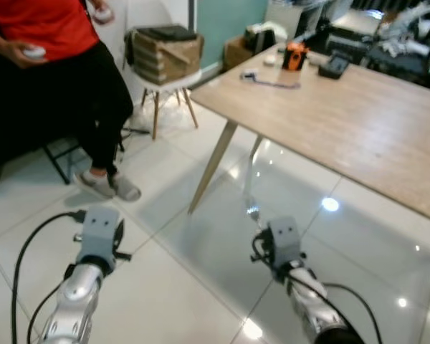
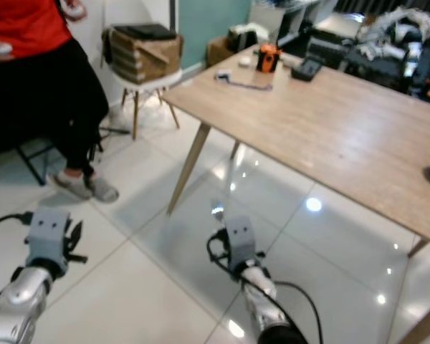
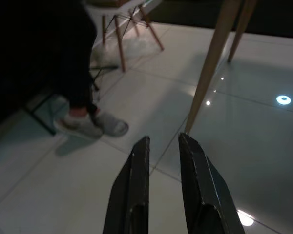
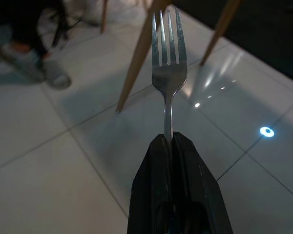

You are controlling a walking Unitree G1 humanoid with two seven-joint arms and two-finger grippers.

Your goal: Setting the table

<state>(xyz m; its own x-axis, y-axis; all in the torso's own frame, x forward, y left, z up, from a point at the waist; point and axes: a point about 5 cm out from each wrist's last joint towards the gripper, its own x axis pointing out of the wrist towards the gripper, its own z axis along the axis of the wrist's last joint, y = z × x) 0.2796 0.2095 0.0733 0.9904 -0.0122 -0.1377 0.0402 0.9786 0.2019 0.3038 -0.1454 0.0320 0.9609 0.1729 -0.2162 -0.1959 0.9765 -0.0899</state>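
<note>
Right hand (image 4: pixel 168 139) is clamped on the handle of our fork (image 4: pixel 168 63), tines pointing forward over the white tiled floor (image 1: pixel 165 287), near the closest leg of the wooden bench (image 1: pixel 358 122). Our left hand (image 3: pixel 163 144) hangs empty, fingers slightly parted. On the bench's far end sits an orange object (image 1: pixel 294 56). Far left, a person (image 1: pixel 64 64) in red stands. We can read no writing.

The fork (image 4: pixel 167 68) is shiny metal, clamped in matt black fingers (image 4: pixel 158 195) that look like plastic. The table (image 1: pixel 358 122) is pale matt wood with a visible grain. Glossy white floor tiles (image 1: pixel 165 287) mirror the lights.
</note>
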